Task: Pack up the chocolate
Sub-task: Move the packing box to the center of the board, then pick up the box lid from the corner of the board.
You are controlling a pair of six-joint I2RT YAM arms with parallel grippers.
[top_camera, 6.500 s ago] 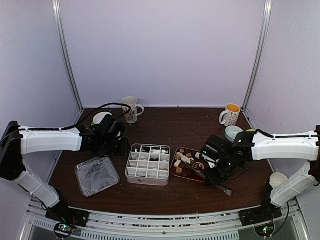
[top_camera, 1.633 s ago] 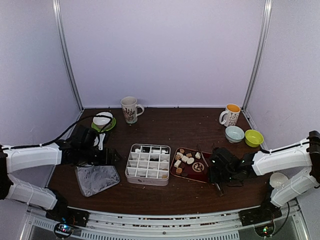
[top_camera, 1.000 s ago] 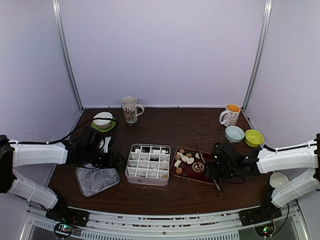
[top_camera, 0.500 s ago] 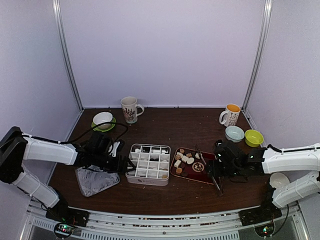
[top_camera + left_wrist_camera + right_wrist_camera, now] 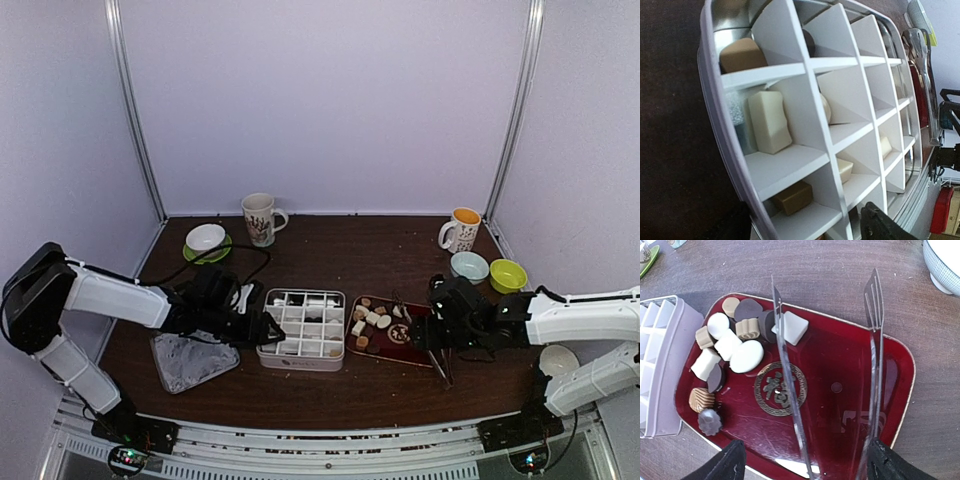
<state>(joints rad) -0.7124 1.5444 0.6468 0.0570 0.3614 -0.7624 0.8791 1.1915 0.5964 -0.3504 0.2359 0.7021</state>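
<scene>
Lilac walls close in a dark brown worktop (image 5: 350,250). From above, a divided box (image 5: 300,362) sits mid-worktop with a red tray (image 5: 382,352) just beside it on its right. The loose chocolate (image 5: 366,322) lies bunched at the tray's box-side end. Left gripper (image 5: 262,328) pushes at the box's left wall, and right gripper (image 5: 437,335) hangs over the tray's right end carrying tongs (image 5: 441,368).

Left wrist view: box cells fill the frame, several holding a piece, others bare. Both fingers (image 5: 880,225) show at the bottom edge, set wide apart and clamping nothing I can make out.

Right wrist view: the fingers (image 5: 732,462) stand far apart, gripping the tongs by the handles, blades sprung open. A white square piece (image 5: 792,327) touches the left blade's inner side; the other pieces lie outside the gap, toward the box. This looks like the left gripper pushing the box to the right; next the blades need to shift toward the cluster, straddle one piece, then squeeze gently
</scene>
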